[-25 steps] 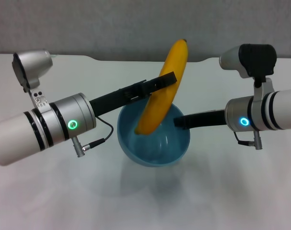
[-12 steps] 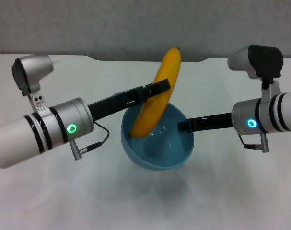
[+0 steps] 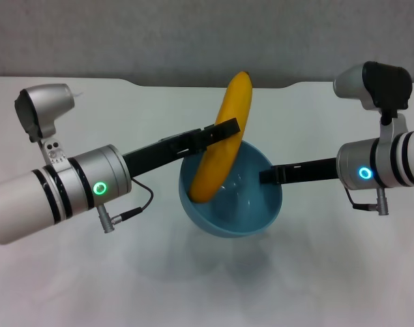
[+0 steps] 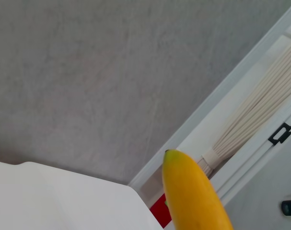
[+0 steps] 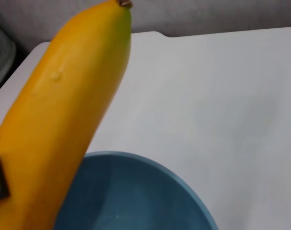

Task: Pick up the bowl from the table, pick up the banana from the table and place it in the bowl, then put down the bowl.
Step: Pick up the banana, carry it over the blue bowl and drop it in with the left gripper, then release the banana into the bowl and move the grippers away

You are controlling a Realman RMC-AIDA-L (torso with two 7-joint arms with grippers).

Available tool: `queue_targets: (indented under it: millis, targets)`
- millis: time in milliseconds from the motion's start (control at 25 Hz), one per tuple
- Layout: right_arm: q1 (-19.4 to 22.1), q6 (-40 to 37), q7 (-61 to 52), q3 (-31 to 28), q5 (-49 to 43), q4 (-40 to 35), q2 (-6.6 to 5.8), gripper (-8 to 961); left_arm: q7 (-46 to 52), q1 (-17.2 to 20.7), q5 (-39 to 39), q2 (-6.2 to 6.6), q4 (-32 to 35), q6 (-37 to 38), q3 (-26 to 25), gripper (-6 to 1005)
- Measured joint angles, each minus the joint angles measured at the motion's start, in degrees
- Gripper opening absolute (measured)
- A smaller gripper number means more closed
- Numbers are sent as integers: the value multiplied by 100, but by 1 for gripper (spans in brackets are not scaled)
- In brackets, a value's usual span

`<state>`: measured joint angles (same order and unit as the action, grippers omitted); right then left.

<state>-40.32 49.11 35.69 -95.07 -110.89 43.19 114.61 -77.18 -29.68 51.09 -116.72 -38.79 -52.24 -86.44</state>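
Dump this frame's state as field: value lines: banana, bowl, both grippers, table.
banana: yellow banana, steeply tilted, lower end inside the bowl, upper end above the rim
bowl: light blue bowl, held off the table, tipped toward the right arm
left gripper: left gripper shut on the banana at its middle
right gripper: right gripper shut on the bowl's rim on the robot's right side
table: white table, faint shadow under the bowl
task stage: banana going in, not released; bowl not yet set down
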Motion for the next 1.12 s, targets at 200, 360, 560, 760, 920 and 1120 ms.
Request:
queue_targets:
  millis: [200,360,560,760,920,1120]
  targets:
    - [-34,-16,6,-3,-43,-19,-1,39,-49,12,1,-9,3,-12,-2,543]
    - [-33,-35,7,-3,-47,-21,1,40,-73,19,6,-17,9,21,-1,549]
    - [-37,-34,8,6,-47,-90,8,41,-147,54,-99,-9,12,-7,-49,800]
    - [-53,-11,20,-2,-100,-235,2,42,-200,181,-293,25,-56,-95,-165,834]
    - [-69,116,-18,-7,-252,-258,1,43,-383,300,-332,28,-65,-346,-584,833]
    - [-302,342,-323,-95,-937,-408,-6,44,-864,412,-332,26,-53,-285,-1032,832]
